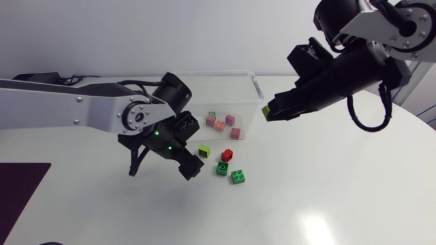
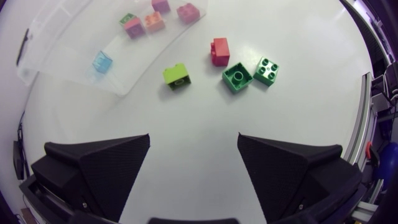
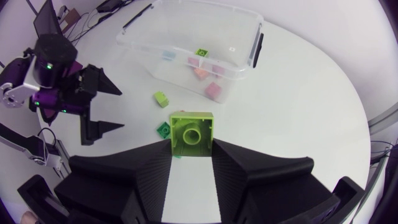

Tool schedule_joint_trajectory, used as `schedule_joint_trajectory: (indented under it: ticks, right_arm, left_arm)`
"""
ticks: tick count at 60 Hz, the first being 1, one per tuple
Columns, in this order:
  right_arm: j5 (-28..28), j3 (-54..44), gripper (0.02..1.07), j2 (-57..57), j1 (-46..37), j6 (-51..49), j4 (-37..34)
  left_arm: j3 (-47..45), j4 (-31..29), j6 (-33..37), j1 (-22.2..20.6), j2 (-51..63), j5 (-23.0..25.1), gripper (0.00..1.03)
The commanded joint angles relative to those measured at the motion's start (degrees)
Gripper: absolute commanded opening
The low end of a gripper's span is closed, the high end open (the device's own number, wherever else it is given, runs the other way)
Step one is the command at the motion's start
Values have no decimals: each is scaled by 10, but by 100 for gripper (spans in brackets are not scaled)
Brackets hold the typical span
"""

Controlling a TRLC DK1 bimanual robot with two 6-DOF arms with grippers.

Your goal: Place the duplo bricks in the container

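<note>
The right claw (image 3: 191, 148) is clamped on a lime-green duplo brick (image 3: 191, 132), held in the air beside one end of the clear plastic container (image 1: 212, 73). The left claw (image 2: 194, 142) gapes wide with nothing in it, low over the white surface (image 1: 327, 190). Ahead of it, just outside the container wall, lie a lime brick (image 2: 177, 75), a red brick (image 2: 219, 51), a green brick (image 2: 237, 77) and a second green brick (image 2: 266, 70) close beside it. The container holds pink and orange bricks (image 2: 154, 21) and a pale blue brick (image 2: 102, 61).

Clear container (image 1: 218, 73), bricks (image 1: 219, 124) inside, four loose bricks (image 1: 238, 177) alongside, lime brick (image 3: 191, 132) in right claw (image 3: 191, 148)
</note>
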Motion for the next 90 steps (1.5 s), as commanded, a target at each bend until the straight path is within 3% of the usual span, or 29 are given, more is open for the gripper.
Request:
schedule_joint_trajectory:
  ticks: [1, 9, 26, 40, 57, 71, 79, 90]
  right_arm:
    - [-4, 32, 22, 6, -1, 6, -12]
    - [-4, 67, 22, 16, 4, 17, -12]
    - [-3, 121, 22, 52, 14, 34, 5]
    - [-2, 160, 22, 84, 19, 35, 21]
    - [21, 173, 22, 124, 25, 35, 71]
    - [35, 189, 22, 176, 29, 30, 107]
    - [36, 189, 22, 187, 27, 29, 119]
    - [36, 183, 22, 191, 20, 27, 123]
  left_arm:
    - [27, 8, -27, 2, 41, 16, 98]
    - [62, 9, -47, 8, 81, 34, 98]
    - [74, 86, -85, 15, 139, 33, 98]
    - [77, 147, -114, 18, 176, 5, 98]
    - [81, 173, -132, 14, 190, -20, 96]
    - [83, 179, -148, 4, 190, -49, 86]
    - [93, 173, -154, 0, 193, -63, 85]
    - [128, 136, -165, -6, 226, -64, 59]
